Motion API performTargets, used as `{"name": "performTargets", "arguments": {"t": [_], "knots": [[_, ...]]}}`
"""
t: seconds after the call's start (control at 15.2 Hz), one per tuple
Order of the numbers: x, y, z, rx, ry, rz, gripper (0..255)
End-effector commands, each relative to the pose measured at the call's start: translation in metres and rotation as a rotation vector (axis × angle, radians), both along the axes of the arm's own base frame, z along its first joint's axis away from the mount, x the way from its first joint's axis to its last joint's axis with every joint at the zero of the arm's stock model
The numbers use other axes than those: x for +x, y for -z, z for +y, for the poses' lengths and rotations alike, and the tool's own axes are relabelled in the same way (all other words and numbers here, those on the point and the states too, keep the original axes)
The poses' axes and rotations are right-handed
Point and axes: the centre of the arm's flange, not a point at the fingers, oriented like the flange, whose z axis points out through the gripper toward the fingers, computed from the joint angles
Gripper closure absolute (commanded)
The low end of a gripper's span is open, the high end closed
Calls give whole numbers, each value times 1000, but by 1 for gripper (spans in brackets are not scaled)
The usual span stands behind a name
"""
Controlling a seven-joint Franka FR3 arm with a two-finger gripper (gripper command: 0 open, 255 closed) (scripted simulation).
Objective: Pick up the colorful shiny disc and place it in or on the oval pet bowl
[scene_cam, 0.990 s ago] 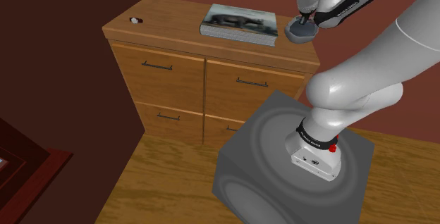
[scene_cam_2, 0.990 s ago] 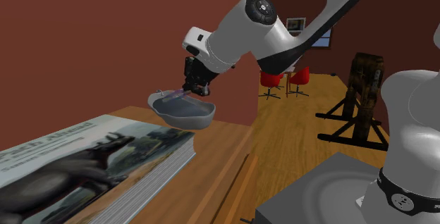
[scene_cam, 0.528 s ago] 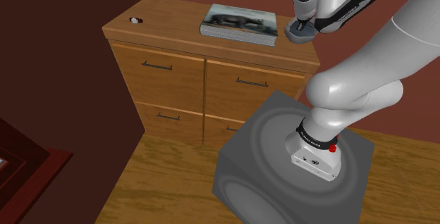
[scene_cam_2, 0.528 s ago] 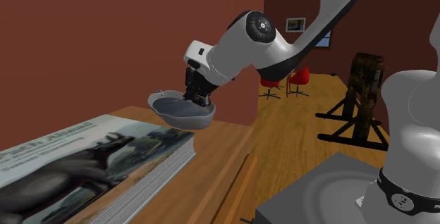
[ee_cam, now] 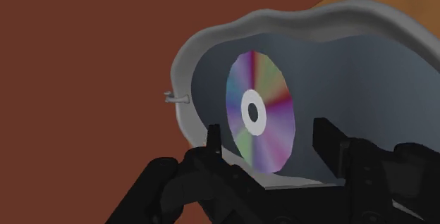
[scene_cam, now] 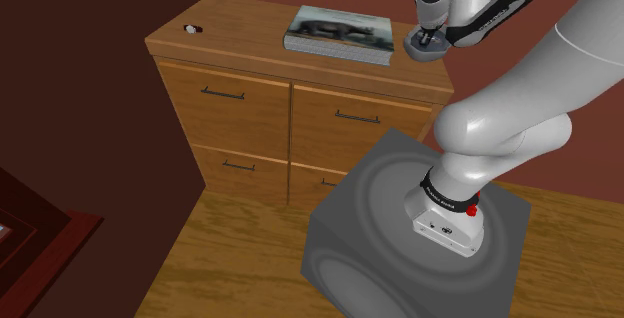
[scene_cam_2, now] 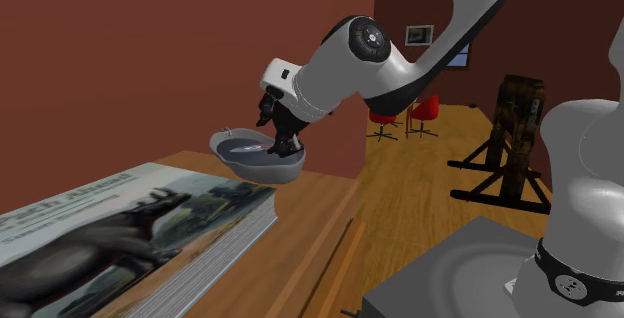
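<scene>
The disc (ee_cam: 258, 112) lies in the bowl (ee_cam: 352, 67), three o'clock from the book (scene_cam: 338, 34) in the shoulder view. The hand (ee_cam: 266, 134) is spread; I'd say only backing away is left.

We see flat, even light, sharp throughout; the disc (ee_cam: 258, 111) gleams rainbow inside the dimmer bowl (ee_cam: 367, 75).

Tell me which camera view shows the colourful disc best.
The wrist view: the disc shows its whole rainbow face, lying in the grey bowl beyond the open gripper. The second exterior view gives a faint streak; in the shoulder view it is too small to tell.
</scene>
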Motion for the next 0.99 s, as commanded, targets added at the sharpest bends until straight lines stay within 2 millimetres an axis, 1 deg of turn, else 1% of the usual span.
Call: {"name": "performTargets", "arguments": {"t": [0.0,0.2,0.46,0.92], "knots": [[0,0,0,0,0,0,0],[0,0,0,0,0,0,0],[-3,-29,41,0,0,0,0],[-3,-29,41,0,0,0,0]]}}
